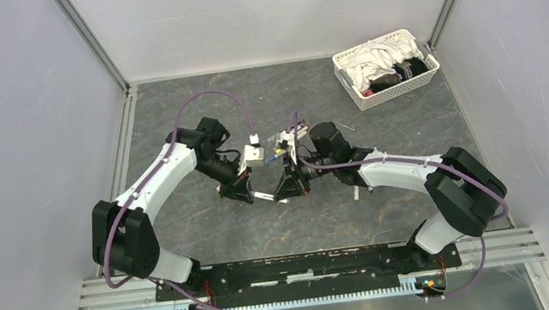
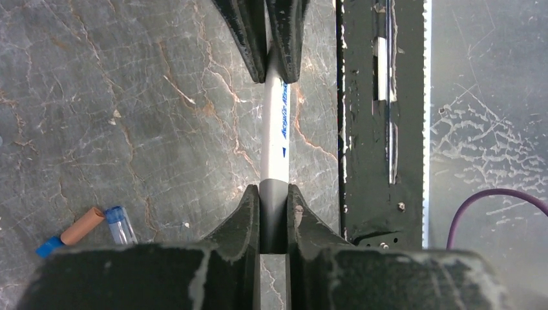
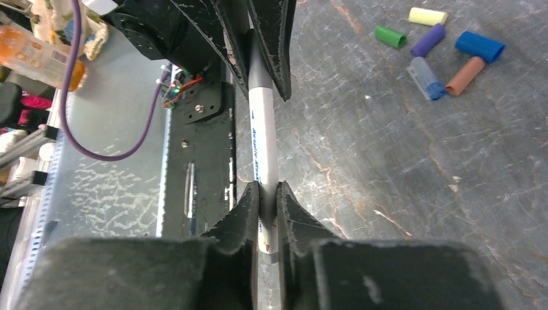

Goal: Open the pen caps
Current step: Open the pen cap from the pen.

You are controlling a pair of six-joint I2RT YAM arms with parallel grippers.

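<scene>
While both arms share one pen (image 2: 274, 129), its long axis runs straight from gripper to gripper | left gripper (image 2: 273, 201) pinching the grey cap (image 2: 273, 223) | right gripper (image 3: 267, 197) clamped on the pen further along | judged: pull apart along that axis.

A white lattice basket (image 1: 363, 99) sits at the far right corner of the grey marbled desk (image 1: 211, 242) — white cloths (image 1: 372, 60) heaped inside, something dark (image 1: 407, 71) beside them.
</scene>
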